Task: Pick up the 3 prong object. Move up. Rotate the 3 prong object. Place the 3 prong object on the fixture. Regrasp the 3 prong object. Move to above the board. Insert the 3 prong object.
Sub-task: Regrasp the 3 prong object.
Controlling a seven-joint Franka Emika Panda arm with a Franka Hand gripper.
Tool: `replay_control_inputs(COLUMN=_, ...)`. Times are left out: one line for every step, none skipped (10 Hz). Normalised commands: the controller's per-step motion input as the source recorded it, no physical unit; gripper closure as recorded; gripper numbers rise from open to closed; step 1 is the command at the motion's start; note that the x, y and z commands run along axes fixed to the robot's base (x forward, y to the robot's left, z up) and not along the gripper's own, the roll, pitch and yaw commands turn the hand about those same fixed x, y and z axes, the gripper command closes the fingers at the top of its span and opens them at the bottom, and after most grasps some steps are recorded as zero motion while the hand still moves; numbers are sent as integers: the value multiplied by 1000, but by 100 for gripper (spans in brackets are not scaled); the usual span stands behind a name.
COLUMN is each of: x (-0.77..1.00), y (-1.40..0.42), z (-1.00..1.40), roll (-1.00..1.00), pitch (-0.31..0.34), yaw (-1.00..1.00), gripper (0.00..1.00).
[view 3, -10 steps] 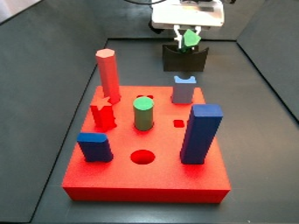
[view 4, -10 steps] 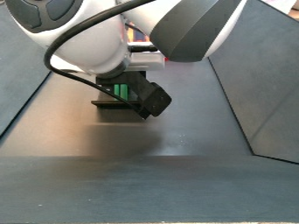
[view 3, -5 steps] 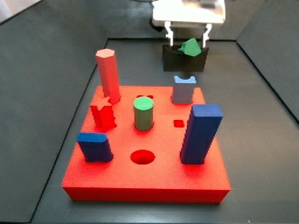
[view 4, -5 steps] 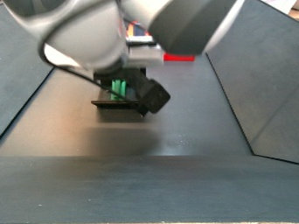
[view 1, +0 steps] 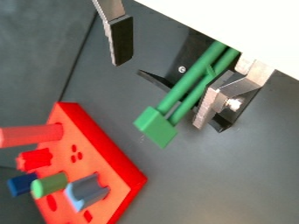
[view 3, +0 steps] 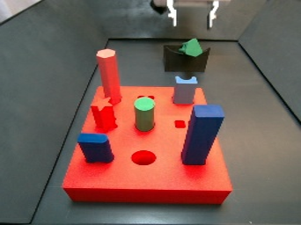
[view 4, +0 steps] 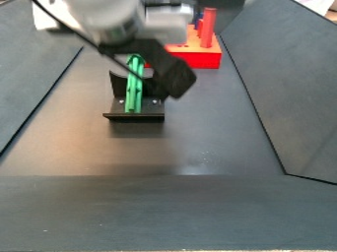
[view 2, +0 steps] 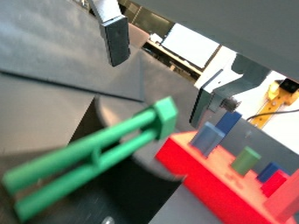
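End effector (view 2: 163,66) fingers spread, empty; 3 prong object (view 2: 93,162) below; board (view 2: 222,179) beyond.

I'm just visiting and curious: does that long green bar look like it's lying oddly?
Nothing looks wrong. The long green three-lobed bar rests lying in the dark notched fixture, one end sticking out. The open gripper hangs above it, empty.
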Motion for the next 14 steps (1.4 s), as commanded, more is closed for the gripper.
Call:
replay_control_inputs(x=-25, y=6, z=503, roll=55, pitch=85, yaw=7, gripper=0)
replay_control_inputs(x=-24, y=8, z=379, roll=51, pitch=90, yaw=-1, gripper=0)
replay_control_inputs(x=-4, y=-1000, z=985, roll=1000, pitch=62, yaw=18, gripper=0)
replay_control_inputs(x=1, y=-1000, z=894, roll=1000, pitch=60, yaw=17, gripper=0)
replay_control_inputs(x=-34, y=-1000, z=856, roll=1000, pitch=50, yaw=16, gripper=0)
replay_control_inputs(x=-60, y=-1000, z=819, roll=1000, pitch=45, yaw=16, gripper=0)
replay_control_inputs(x=-64, y=-724, z=474, roll=1000, pitch=38, yaw=15, gripper=0)
replay_control_inputs(x=-50, y=-597, z=319, roll=1000, pitch=38, yaw=15, gripper=0)
replay_control_inputs(x=-12, y=-334, z=78, roll=1000, pitch=37, yaw=15, gripper=0)
replay_control_inputs(x=-3, y=-193, z=52, roll=1000, pitch=37, yaw=15, gripper=0)
replay_control_inputs(x=-14, y=-13, z=50, roll=1000, pitch=36, yaw=16, gripper=0)
replay_control_inputs(x=-13, y=-1, z=33, roll=1000, pitch=34, yaw=16, gripper=0)
replay_control_inputs(x=-5, y=-5, z=18, roll=1000, pitch=31, yaw=17, gripper=0)
replay_control_inputs(x=-1, y=-13, z=16, roll=1000, pitch=29, yaw=18, gripper=0)
